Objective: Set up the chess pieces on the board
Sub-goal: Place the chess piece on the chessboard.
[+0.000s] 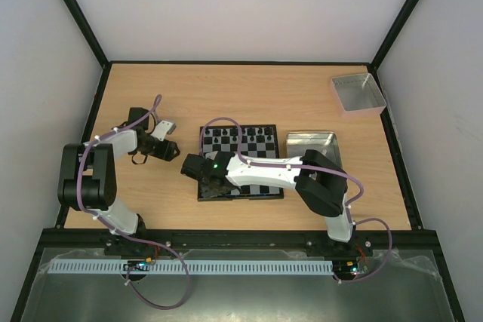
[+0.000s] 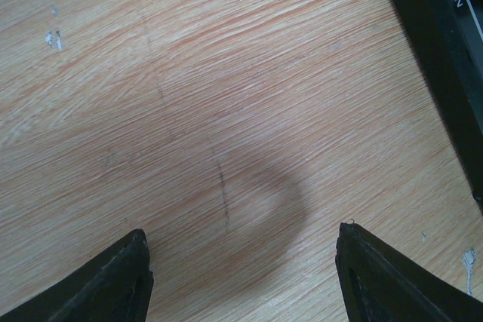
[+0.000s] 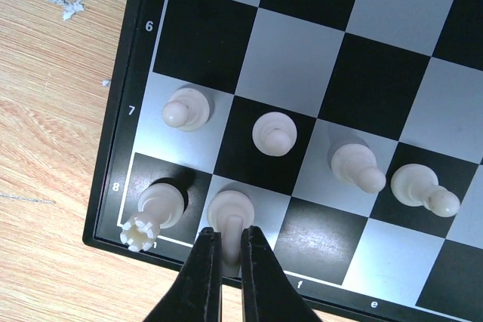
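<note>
Finding on the relation governing the next move: the white piece [image 3: 230, 210] stands upright on the board [image 3: 106, 179], on the edge-row square just beside the corner. Its long axis is vertical, pointing up into the right jaws, which come down on it from directly above. The right jaws are closed on the slim top of this piece, one finger on each side along the row, and the base appears seated on its square. The white rook [image 3: 155, 205] occupies the corner square just beside the left-hand finger, near it but not touching. Four white pawns [image 3: 274, 133] stand in the next row, apart from the fingers. Judgement: the placing looks done. What remains is to part the jaws slightly and withdraw straight up along the piece's axis, because a wide opening or sideways drift could knock the rook. In the overhead view the right arm [image 1: 260, 173] reaches across the near left corner of the board and is plainly the nearer. The black pieces [image 1: 238, 135] line the far rows. The left jaws stand open over bare counter [image 2: 226, 111], holding nothing, with only the board's edge at the upper right of their own view. What kind of piece is gripped cannot be told.
</note>
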Tool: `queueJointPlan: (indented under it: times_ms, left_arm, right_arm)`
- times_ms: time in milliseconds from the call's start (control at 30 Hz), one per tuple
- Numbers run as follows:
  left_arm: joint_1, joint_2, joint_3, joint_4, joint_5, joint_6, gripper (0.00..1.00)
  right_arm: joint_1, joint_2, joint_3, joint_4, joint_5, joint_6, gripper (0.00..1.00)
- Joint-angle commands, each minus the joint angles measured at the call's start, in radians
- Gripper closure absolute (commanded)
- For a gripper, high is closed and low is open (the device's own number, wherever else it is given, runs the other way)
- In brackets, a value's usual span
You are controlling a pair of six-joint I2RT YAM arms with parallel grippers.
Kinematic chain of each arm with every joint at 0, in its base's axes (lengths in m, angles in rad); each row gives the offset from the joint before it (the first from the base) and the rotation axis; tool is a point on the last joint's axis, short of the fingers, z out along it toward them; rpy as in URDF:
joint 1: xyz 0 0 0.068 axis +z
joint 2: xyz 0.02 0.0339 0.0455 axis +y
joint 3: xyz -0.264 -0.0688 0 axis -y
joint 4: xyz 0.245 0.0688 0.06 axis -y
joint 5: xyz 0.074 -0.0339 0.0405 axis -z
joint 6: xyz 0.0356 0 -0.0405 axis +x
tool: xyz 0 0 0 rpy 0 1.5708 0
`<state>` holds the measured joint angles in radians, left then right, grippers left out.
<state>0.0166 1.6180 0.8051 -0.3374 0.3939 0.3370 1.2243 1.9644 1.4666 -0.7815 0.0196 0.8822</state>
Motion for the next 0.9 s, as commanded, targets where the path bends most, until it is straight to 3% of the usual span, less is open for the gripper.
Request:
queueJointPlan:
  times_ms: [0, 533, 867]
  left_arm:
    - [0.000, 0.018, -0.021, -0.058, -0.010, -0.003, 0.33]
    - [0.000, 0.019, -0.021, -0.057, -0.010, -0.003, 0.33]
    - [0.000, 0.018, -0.021, -0.058, -0.009, -0.001, 0.32]
  right_arm:
    - [-0.003, -0.004, -0.011, -0.036, 0.007, 0.001, 0.97]
    - [-0.003, 0.001, -0.018, -0.045, 0.003, -0.002, 0.96]
    - [-0.003, 0.000, -0.009, -0.049, 0.006, -0.002, 0.86]
